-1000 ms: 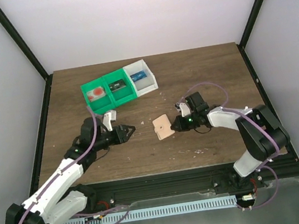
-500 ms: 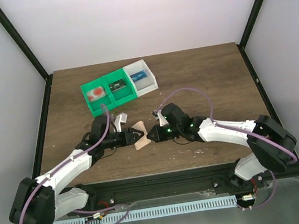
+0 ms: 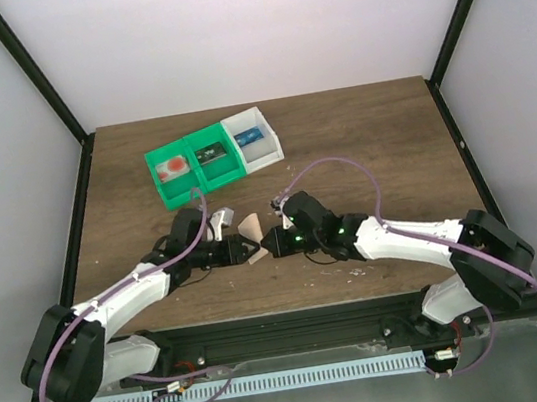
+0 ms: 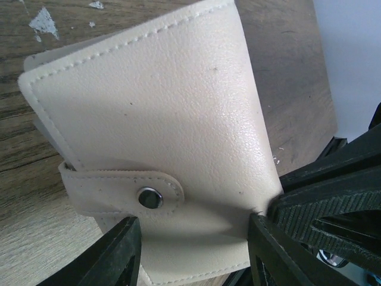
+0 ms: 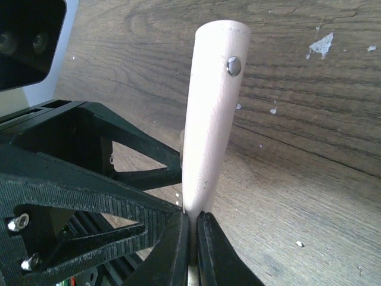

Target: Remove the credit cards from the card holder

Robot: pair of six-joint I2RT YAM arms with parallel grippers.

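The jaws of the right gripper (image 5: 191, 229) are clamped on the edge of the card holder (image 5: 208, 119), those of the left gripper (image 4: 191, 238) are spread in front of one face of it, and it is held upright over the desk (image 5: 309, 149), in front of the green bins (image 3: 198, 166).

card holder (image 4: 161, 119): cream faux leather, fine pebbled grain, slight sheen, stitched edges (snap (image 4: 150, 197) is shiny metal). left gripper fingers (image 5: 89, 199): matt black plastic, ribbed. table (image 5: 297, 119): matt wood grain, white flecks.
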